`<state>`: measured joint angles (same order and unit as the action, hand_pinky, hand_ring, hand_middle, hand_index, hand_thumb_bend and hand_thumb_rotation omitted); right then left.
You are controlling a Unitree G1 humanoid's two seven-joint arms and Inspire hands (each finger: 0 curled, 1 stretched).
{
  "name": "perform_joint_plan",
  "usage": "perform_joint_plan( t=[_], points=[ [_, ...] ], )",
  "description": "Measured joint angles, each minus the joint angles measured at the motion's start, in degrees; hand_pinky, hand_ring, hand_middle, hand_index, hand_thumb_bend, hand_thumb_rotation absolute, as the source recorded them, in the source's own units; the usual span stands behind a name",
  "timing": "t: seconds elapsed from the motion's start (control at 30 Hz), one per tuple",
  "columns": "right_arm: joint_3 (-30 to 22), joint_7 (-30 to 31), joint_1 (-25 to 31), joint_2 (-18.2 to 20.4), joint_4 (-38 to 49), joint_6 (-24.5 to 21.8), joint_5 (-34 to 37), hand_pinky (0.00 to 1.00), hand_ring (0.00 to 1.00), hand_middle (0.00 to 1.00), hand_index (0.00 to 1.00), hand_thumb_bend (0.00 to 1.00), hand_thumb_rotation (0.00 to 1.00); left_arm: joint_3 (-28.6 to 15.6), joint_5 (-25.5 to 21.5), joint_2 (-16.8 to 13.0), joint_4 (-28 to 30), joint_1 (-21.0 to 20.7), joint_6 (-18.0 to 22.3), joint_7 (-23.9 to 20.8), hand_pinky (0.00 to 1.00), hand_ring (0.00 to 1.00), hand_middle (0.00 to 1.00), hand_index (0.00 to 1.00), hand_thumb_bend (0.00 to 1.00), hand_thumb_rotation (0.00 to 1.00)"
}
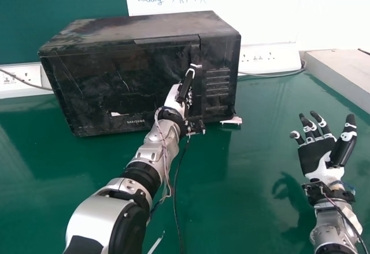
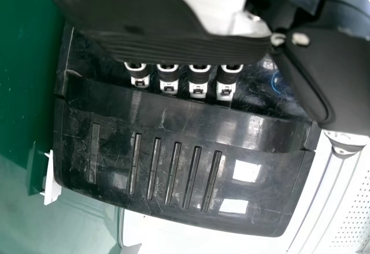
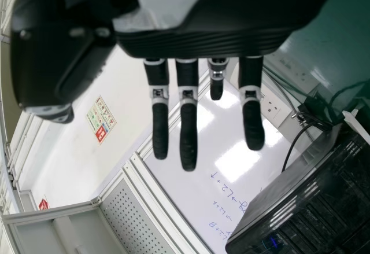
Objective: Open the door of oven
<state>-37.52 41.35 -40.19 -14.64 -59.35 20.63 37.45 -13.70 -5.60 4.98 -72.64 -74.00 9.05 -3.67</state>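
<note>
Big and silver, the left arm [image 1: 152, 150] comes nearest in the head view. Its black-and-white left hand [image 1: 185, 87] hides part of the boxy black oven [image 1: 104, 92] near the green bench's [image 1: 248, 208] back edge. The right hand [image 1: 315, 154] is open, over the bench's right side.

Left wrist view: a shiny black strip [image 2: 191, 118] hides the left hand's ends. The hand is partly shut.

Right wrist view: the oven is cut off.

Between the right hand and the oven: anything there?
In the head view, a small white piece by the lower right corner of the oven, then green tabletop toward the right hand.
</note>
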Motion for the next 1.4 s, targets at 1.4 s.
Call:
perform_joint_plan(
  t=[1.4],
  points=[
    [-0.03,0.33,0.04,0.06,0.44,-0.81,0.06,0.72,0.89,0.9,0.85,1.0,0.88,4.35,5.04,-1.03,-0.81,0.5,1.06,5.45,0.05,0.1,0.16,0.27,0.81,0.88]
  ],
)
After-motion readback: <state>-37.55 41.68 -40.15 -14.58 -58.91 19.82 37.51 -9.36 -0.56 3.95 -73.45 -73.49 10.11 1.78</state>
